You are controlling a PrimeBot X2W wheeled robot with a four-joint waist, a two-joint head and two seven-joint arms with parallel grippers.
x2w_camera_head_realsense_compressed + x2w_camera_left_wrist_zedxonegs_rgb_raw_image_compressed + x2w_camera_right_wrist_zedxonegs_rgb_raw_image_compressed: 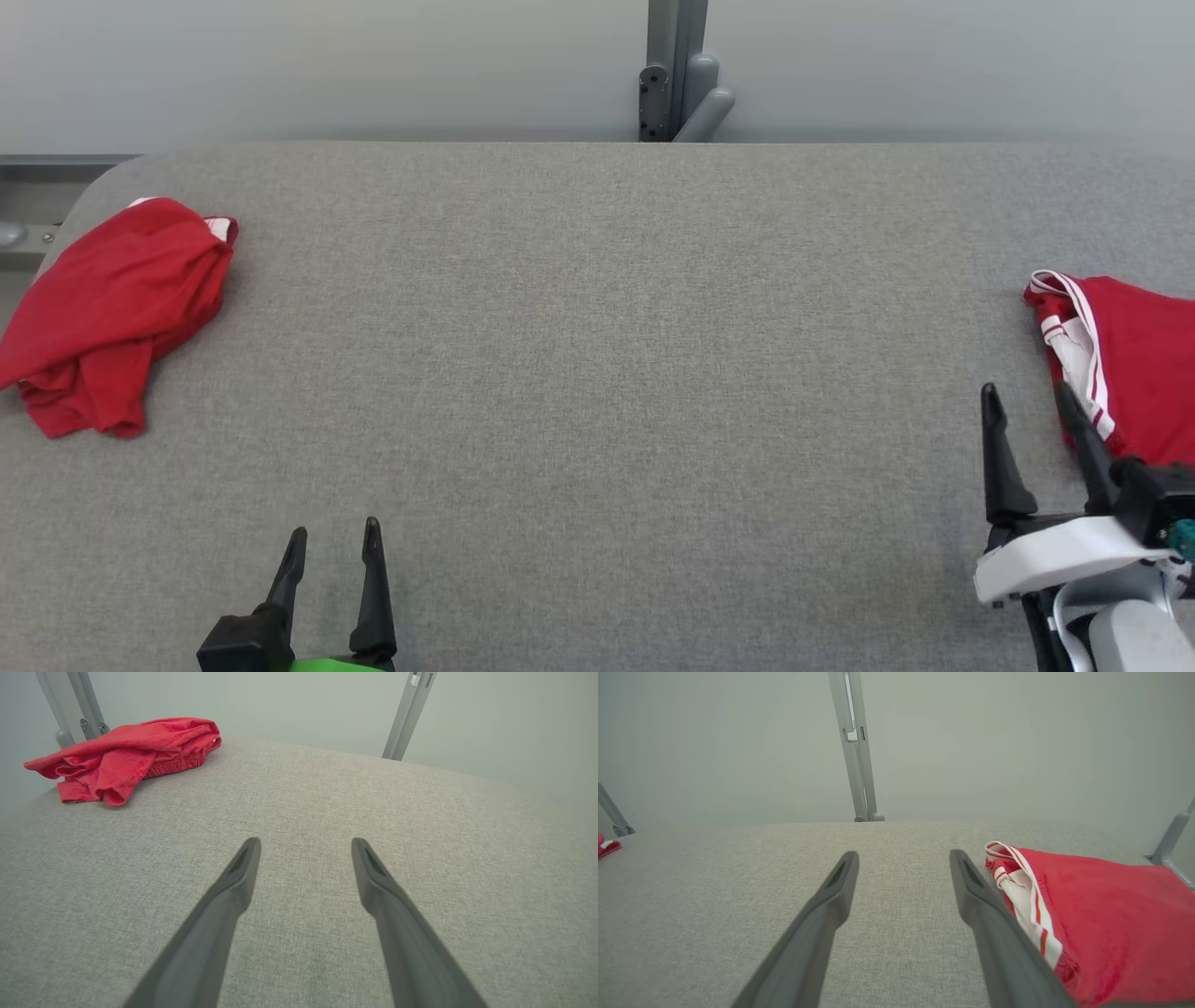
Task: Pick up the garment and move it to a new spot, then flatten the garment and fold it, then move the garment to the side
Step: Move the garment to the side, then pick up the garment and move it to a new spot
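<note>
right claw [1025,390], fingers spread and empty like the left claw [334,527], hangs just beside the red white-striped cloth garment [1144,364] at the right edge of the grey fabric table [597,373], where a shallow pinch could drag it off.

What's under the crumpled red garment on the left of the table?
The red garment lies bunched directly on the grey table, whose fabric shows bare along its near and right sides. Its own folds cover whatever is beneath, so nothing more can be told.
</note>
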